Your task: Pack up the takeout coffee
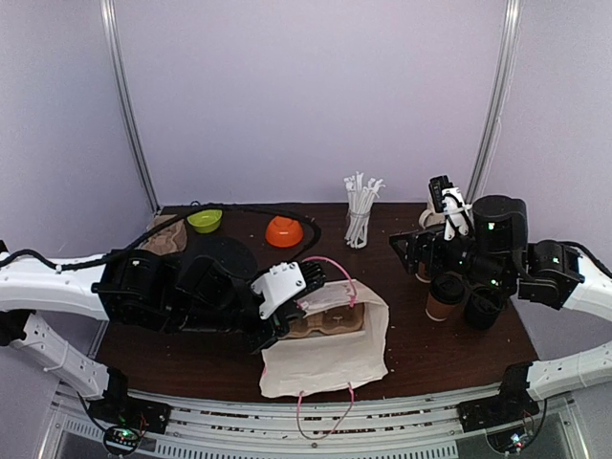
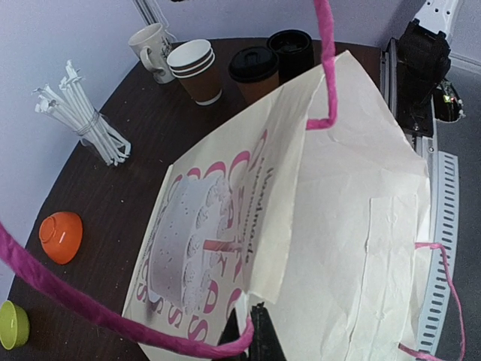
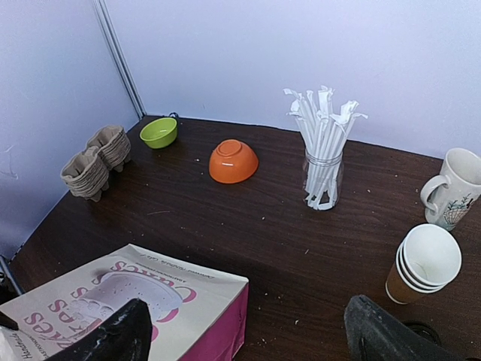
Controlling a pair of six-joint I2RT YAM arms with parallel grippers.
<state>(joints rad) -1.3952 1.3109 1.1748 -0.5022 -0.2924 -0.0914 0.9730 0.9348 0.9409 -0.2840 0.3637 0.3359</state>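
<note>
On the table [image 1: 421,354], left gripper [image 1: 275,323] clamps the paper bag [image 1: 325,359]; right gripper [image 3: 244,323] hangs released.

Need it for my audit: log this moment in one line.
left gripper shut on bag; right gripper open; lidded cup outside bag

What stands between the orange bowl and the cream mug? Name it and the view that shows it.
The glass jar of wrapped straws stands between the orange bowl and the cream mug, apart from both. The right wrist view shows this most clearly.
</note>
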